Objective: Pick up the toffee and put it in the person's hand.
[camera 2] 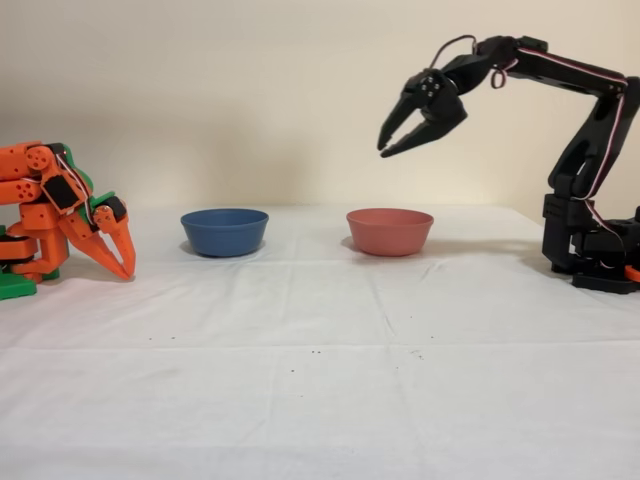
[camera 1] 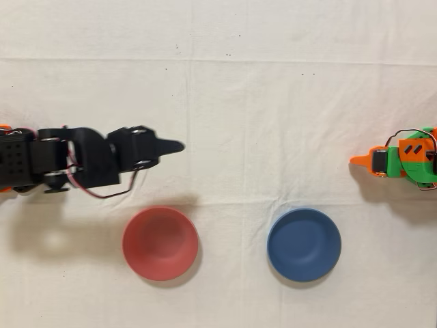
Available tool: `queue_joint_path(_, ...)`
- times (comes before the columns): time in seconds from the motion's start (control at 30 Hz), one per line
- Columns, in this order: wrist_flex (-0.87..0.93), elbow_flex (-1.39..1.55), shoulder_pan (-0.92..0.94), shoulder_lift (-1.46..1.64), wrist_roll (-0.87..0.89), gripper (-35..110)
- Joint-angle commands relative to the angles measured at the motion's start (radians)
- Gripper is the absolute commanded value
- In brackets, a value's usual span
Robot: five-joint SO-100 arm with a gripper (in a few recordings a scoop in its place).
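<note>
My black arm reaches in from the left of the overhead view, and its gripper (camera 1: 175,145) points right, above and behind the red bowl (camera 1: 160,243). In the fixed view the gripper (camera 2: 385,148) hangs high over the table, above the red bowl (camera 2: 389,231). Its jaws are open, pointing down to the left, and nothing is between them. The toffee is out of view. The person's hand is out of view.
A blue bowl (camera 1: 304,244) stands beside the red one on the white cloth (camera 1: 225,102); both look empty from above. The idle orange arm (camera 2: 60,210) rests folded at the left of the fixed view, its tip on the cloth.
</note>
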Motion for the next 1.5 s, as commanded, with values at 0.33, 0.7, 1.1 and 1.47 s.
queue_joint_path(0.33,0.046,0.509,0.011,0.534,0.023,0)
queue_joint_path(0.7,0.06,0.848,0.035,0.851,-0.026,0)
queue_joint_path(1.1,-0.006,1.158,0.046,1.106,-0.074,0)
queue_joint_path(1.47,0.02,1.331,0.046,1.267,-0.077,0)
